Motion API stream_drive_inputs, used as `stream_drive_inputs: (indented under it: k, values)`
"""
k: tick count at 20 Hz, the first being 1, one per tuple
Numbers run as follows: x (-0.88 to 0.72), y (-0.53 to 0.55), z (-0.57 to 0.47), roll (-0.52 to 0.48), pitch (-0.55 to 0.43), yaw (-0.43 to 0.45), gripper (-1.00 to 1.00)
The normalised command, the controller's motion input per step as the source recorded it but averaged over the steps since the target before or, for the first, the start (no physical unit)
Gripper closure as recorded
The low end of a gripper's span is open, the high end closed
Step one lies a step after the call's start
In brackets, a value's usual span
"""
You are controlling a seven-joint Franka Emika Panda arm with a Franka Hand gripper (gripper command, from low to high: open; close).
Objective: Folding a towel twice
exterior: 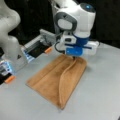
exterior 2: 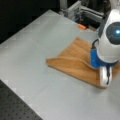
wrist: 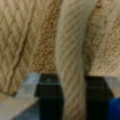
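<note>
Towel: lying on the grey surface, one flap raised mid-fold.
End effector: at the towel's far edge, pinching that flap.
Tip: we'd keep it taut and line up the edges.

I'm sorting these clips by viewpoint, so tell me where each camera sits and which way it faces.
Front view: raised, looking down across the table at the towel; arm and hand at the towel's top end.
Front view: high, looking steeply down from another side at the towel; the hand is at the view's right.
Wrist view: on the arm, close above the towel; a raised strip of it runs between the fingers.
All three share the towel.
</note>
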Motion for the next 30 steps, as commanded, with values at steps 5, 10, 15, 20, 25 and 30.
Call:
stream_drive_inputs:
  k: [5,10,15,20,25,30]
  values:
    - [-0.37,0.01,-0.01,0.115,0.041,-0.195,1.00]
    - [-0.47,0.05,-0.01,0.117,0.041,-0.136,1.00]
    - [-0.68,0.03,0.04,0.143,0.010,-0.066,1.00]
    - [-0.67,-0.01,0.04,0.165,-0.046,-0.033,1.00]
    - [-0.58,0.01,0.02,0.157,-0.071,-0.056,1.00]
    - [-0.37,0.05,-0.04,0.135,-0.095,-0.079,1.00]
